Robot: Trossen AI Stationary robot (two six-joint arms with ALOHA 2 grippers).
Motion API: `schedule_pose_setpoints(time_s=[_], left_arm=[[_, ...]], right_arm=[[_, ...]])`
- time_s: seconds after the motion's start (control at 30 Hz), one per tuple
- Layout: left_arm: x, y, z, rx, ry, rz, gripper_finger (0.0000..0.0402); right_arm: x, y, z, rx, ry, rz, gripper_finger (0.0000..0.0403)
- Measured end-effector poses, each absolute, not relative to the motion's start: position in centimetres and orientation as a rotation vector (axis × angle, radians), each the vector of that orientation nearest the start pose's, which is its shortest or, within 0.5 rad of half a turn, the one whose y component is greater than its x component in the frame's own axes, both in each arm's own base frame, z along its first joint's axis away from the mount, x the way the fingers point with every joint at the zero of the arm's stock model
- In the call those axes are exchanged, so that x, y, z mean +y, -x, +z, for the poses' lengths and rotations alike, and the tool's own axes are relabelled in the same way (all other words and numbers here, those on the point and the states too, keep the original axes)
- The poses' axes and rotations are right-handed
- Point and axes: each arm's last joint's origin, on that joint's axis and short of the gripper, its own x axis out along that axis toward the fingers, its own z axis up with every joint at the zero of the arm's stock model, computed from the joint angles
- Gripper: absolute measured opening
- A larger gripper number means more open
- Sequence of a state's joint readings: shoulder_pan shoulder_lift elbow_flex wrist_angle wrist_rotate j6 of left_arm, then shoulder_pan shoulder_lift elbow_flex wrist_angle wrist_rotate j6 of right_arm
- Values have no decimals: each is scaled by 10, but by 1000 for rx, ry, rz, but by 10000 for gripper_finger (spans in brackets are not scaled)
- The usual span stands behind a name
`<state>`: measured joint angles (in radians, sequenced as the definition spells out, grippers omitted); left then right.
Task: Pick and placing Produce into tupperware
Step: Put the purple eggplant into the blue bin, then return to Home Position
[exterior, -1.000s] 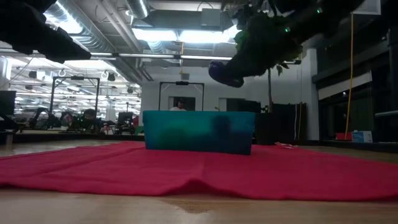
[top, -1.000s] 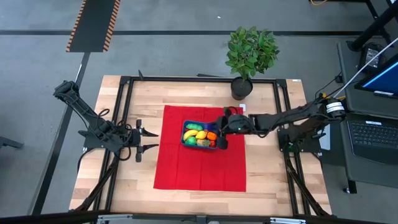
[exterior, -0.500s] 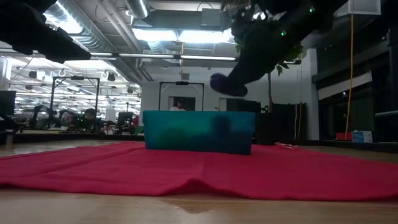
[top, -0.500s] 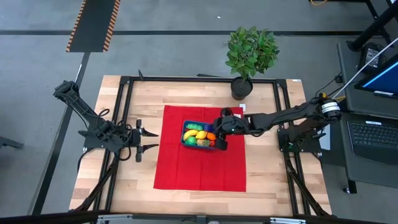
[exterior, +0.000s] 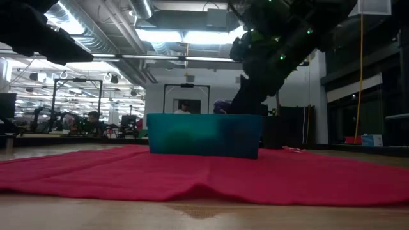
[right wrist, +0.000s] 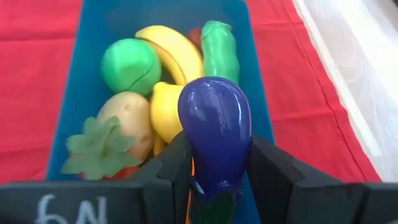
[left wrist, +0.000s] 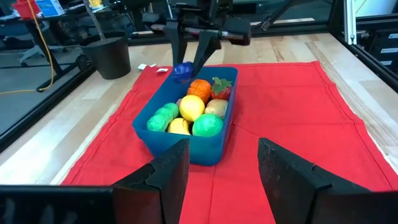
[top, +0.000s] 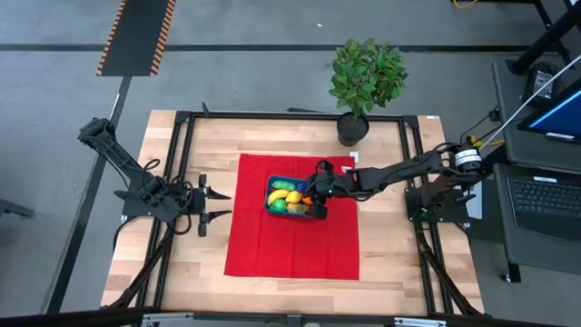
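Note:
The dark teal tupperware [top: 290, 199] [left wrist: 163, 127] stands on a red cloth and holds several pieces of produce: a banana [right wrist: 171, 50], a green ball [right wrist: 130, 65], a lemon [left wrist: 191, 107], an orange piece [left wrist: 199, 89] and more. My right gripper [top: 316, 193] [right wrist: 214, 168] is over the tupperware's right end, shut on a purple eggplant [right wrist: 214, 121] [left wrist: 181, 72]. In the low view the eggplant [exterior: 222, 105] shows just above the tupperware's rim [exterior: 204, 115]. My left gripper [top: 211, 204] [left wrist: 217, 168] waits open at the cloth's left edge. My right gripper pinches the eggplant's two sides [right wrist: 190, 149] between its fingers [right wrist: 176, 163], toward its stem end. The fingers slant down from the table's right and lie along the eggplant, whose rounded end [right wrist: 214, 93] sticks out past them. It hangs over the produce inside; whether it touches any I cannot tell.
The red cloth [top: 272, 254] covers the table's middle, with bare wood [top: 163, 263] around it. A potted plant [top: 363, 77] stands at the far edge, right of centre. Black frame rails [top: 177, 154] run along the table's sides.
My right gripper has sunk, tipping its fingers further down. The eggplant has come down with it, from well above the tupperware to just over the rim at its right end.

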<state>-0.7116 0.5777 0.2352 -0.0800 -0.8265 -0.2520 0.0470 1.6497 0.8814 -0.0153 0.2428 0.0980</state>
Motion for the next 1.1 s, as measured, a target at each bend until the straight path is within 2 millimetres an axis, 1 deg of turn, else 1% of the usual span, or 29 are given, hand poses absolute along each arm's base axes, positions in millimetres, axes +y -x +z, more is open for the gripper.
schedule_pose_setpoints(time_s=[0.3, 0.53, 0.7, 0.83, 1.1], left_arm=[[-68, -112, 186, 288, -46, 150, 179], [-68, -112, 185, 292, -50, 150, 179], [-68, -112, 185, 296, -54, 151, 179], [-68, -111, 185, 299, -57, 151, 179], [-68, -111, 185, 299, -57, 151, 179]], right_arm=[[6, -335, 160, 777, 59, -216, 129], [4, -344, 163, 775, 93, -208, 131], [1, -345, 165, 782, 90, -217, 165], [1, -344, 166, 839, 95, -217, 190], [1, -345, 173, 821, 62, -229, 208]])
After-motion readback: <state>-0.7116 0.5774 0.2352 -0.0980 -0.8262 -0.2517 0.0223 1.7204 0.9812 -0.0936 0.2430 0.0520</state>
